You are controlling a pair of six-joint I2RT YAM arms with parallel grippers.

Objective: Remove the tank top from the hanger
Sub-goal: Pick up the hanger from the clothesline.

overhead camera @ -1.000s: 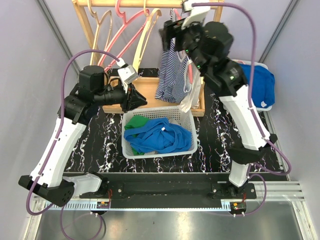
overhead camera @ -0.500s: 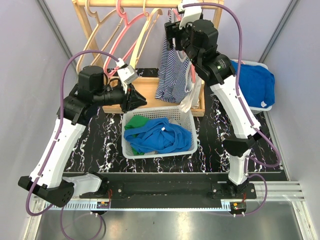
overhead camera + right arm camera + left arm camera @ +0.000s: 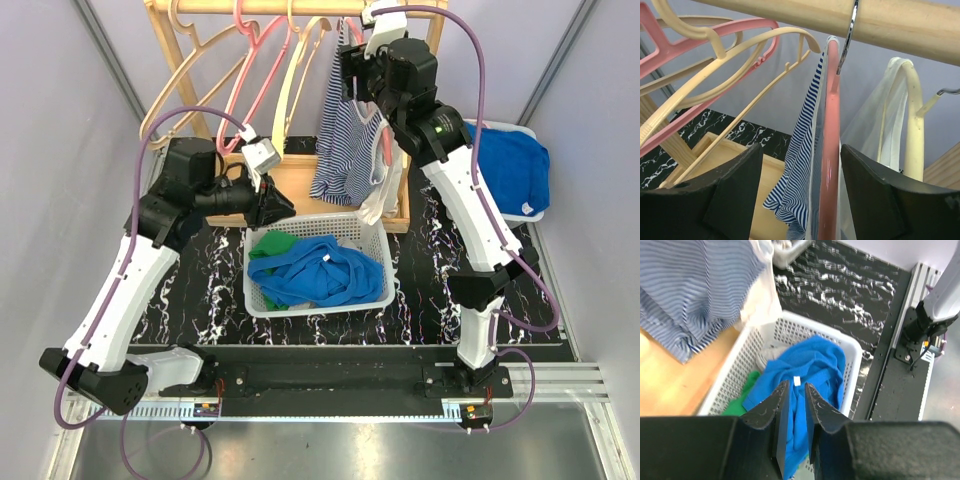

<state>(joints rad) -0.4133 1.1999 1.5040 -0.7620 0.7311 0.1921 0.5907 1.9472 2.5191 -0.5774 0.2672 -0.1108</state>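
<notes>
- Right arm has swung in from in front of the rack down to the wooden rail; a second ago it hung higher and further out.
- Right fingers now sit just under the rail, spread wide, one on each side of the pink hanger. Nothing gripped yet, though they have eased in a touch over the last second.
- Striped tank top hasn't moved: it hangs on that pink hanger at the right end of the rail, strap over the hanger's shoulder, hem above the rack's wooden base.
- Left fingers are narrow and empty, hovering over the white basket and its blue cloth. Left arm has shifted only slightly.
- Meaning: approach looks done and the grasp is next, so the task is at an early stage with the top fully on the hanger.
- Unclear whether the close will catch strap, hanger or both.
- Watch out: the cream hanger carrying a white garment sits just beside, close to the right-hand finger, and could get snagged.
- The white basket stands on the dark bench below the top.
</notes>
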